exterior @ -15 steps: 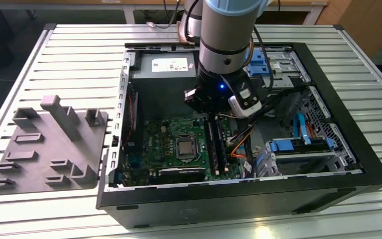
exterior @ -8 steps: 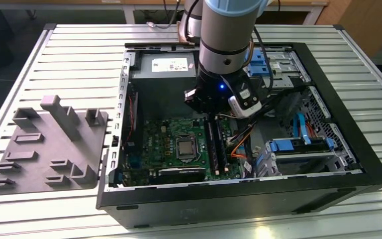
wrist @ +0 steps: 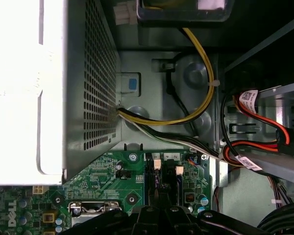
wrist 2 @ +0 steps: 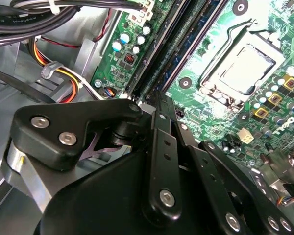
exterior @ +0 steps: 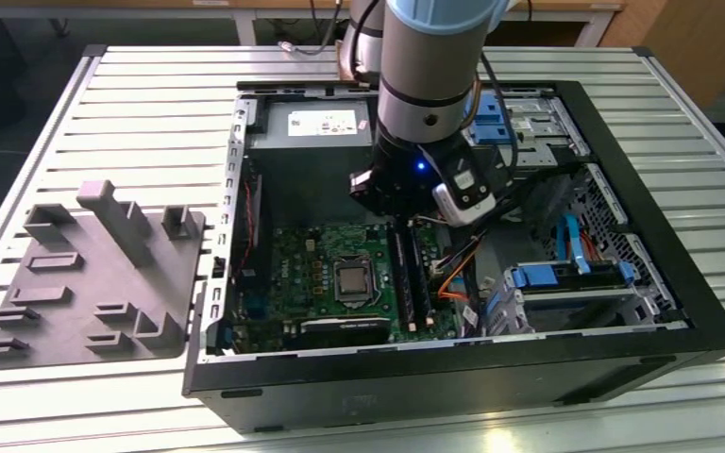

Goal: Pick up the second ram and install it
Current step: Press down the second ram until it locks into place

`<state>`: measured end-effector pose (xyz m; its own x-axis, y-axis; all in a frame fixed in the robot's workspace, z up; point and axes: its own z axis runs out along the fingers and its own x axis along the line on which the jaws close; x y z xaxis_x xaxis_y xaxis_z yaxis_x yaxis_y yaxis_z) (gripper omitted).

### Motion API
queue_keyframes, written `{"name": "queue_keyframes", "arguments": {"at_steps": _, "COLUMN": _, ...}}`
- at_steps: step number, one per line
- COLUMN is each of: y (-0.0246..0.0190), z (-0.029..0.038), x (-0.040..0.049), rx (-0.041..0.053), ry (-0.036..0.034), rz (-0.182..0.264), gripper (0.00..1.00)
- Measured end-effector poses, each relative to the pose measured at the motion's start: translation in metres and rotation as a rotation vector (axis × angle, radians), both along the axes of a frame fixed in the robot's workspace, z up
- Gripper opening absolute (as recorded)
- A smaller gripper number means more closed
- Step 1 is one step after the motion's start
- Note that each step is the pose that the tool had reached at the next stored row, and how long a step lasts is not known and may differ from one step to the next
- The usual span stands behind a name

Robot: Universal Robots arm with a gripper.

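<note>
In the exterior view, the arm is reaching down into the open computer case (exterior: 665, 311) at the centre of the frame, and the gripper (exterior: 403, 219) is hanging just above the upper end of the memory slots (exterior: 411, 274) on the green motherboard (exterior: 325, 255), right of the processor socket (exterior: 354, 279). The grey holder tray (exterior: 86, 283) is lying on the slatted table (exterior: 148, 94) at the left of the frame, well apart from the case, with no stick visible in it.

In the second wrist view, the gripper's black fingers (wrist 2: 159, 142) are drawn close together in the lower middle of the frame, their tips (wrist 2: 157, 100) pointing at the near end of the long slots (wrist 2: 161, 54) running toward the upper middle. A dark-blue strip, seemingly the second ram (wrist 2: 198, 32), is lying along those slots, ahead of the fingertips. Whether the fingers are pinching the stick's end or merely closed over it cannot be told, and whether it is fully seated cannot be told either.

In the first wrist view, the fingers (wrist: 159, 215) are meeting at the bottom centre, directly below the slot ends (wrist: 161, 171), with the perforated power supply (wrist: 88, 73) filling the upper left.
</note>
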<state>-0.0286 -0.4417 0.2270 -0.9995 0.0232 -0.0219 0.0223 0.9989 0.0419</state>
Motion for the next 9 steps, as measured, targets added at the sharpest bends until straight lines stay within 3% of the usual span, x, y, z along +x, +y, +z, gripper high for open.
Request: {"name": "queue_keyframes", "arguments": {"at_steps": 9, "y": 0.0000, "z": -0.0019, "x": 0.0000, "rx": 0.0002, "ry": 0.0000, "rz": 0.000, "gripper": 0.11}}
